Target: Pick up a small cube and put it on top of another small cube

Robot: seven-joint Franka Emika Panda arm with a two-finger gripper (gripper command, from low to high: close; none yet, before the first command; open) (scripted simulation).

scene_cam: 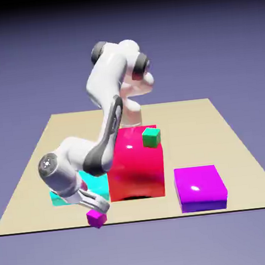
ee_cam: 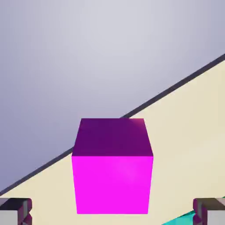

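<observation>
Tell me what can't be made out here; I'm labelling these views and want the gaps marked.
- Cyan block: exterior view, partly hidden by the arm; hand view, mostly cut off by the bottom edge.
- Small magenta cube: its underside faces away in both views.
- Pincer: hand view, fingers cut off by the bottom edge.
- Robot's base: exterior view, lower part hidden behind the red block.

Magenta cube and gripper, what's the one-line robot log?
gripper: open | small magenta cube: between fingertips, not gripped | stacking: not yet
</observation>
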